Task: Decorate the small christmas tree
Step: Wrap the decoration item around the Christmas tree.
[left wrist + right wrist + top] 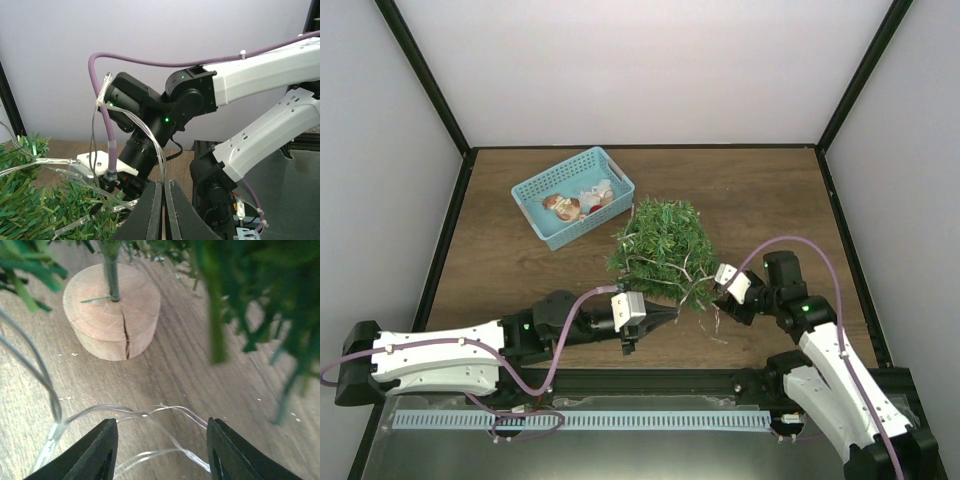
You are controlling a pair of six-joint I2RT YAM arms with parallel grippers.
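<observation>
Small christmas tree (665,245), a bushy green artificial fir, standing upright near the middle of the brown wooden table (770,200) on a pale round wooden disc base (112,310) split by one crack. A thin clear-wire light string (156,145) lies partly over the near branches and trails toward the table's near edge. The left gripper (665,317) points at the tree's near lower fringe, jaws pressed together, apparently pinching a loop of the string that rises from their tips. The right gripper (162,447) sits just beside the near right fringe, jaws about half apart and holding nothing; slack strands of the string cross the table between them. The tree thus lies beyond both grippers, each close to its fringe; judged from this, the right gripper is placed to take up the slack and carry it up and around the vertical axis. The right wrist view alone shows the base; the left wrist view alone shows the raised loop; only the top view shows the light-blue perforated plastic basket (533,200) of ornaments, close to the tree at its back left.
</observation>
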